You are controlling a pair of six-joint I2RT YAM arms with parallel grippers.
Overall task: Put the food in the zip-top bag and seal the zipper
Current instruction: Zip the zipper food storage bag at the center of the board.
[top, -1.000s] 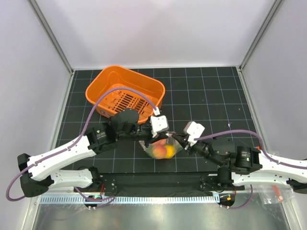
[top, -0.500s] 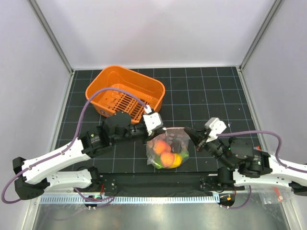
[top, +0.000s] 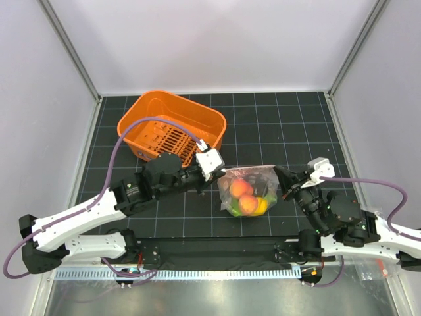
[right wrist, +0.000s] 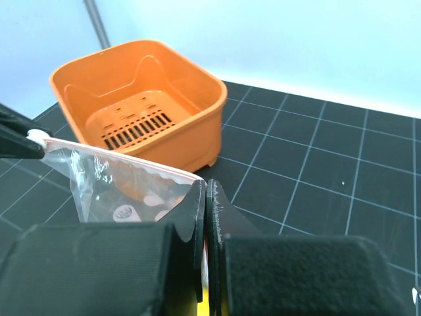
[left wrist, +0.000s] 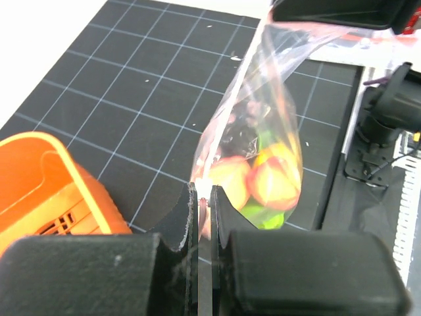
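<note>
The clear zip-top bag (top: 248, 189) hangs stretched between both grippers just above the mat. Inside is the food (top: 245, 197): two peach-orange balls, a yellow-orange fruit and green pieces, also seen in the left wrist view through the plastic (left wrist: 271, 179). My left gripper (top: 222, 174) is shut on the left end of the bag's mouth (left wrist: 203, 197). My right gripper (top: 278, 176) is shut on the right end (right wrist: 206, 189). The pink zipper (right wrist: 125, 160) runs taut between them; whether it is pressed closed along its length does not show.
An orange plastic basket (top: 197, 109) stands behind the left arm at the back left, its wall (right wrist: 191, 141) close beyond the bag. The black grid mat (top: 296, 131) lies bare to the right, with white enclosure walls around it.
The right gripper slid rightwards along the bag's mouth, away from the left gripper, and shut on its right end. The bag shifted right and is now pulled taut.
</note>
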